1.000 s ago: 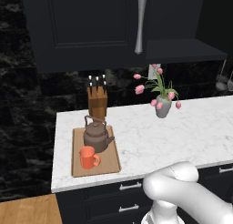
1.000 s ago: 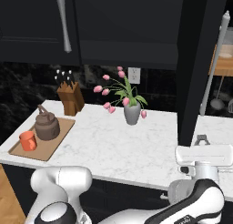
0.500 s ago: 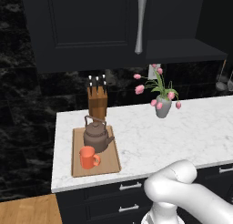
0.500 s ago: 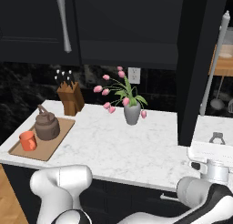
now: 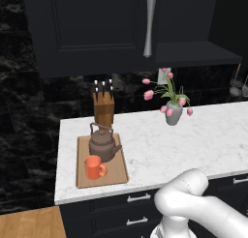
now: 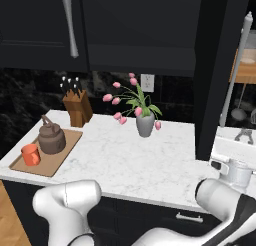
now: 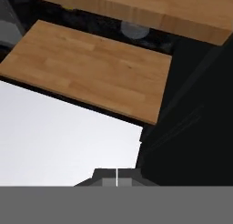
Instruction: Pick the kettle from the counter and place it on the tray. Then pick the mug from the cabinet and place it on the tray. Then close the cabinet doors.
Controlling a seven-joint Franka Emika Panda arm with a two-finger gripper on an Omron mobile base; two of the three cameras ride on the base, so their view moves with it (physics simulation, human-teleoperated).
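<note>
The white marble surface ran beneath dark cabinet doors, the right one open. On its tray stood the kettle and the mug. The claw was shut, holding nothing.

From my remote seat, the dark navy-black panelled cabinet doors ran off the top edge in both base views, so their full height escaped me. The squat dark-brown kettle hid part of the light-brown wooden tray behind it. The small orange mug's handle was too small to make out in the right base view — just a blob.
</note>
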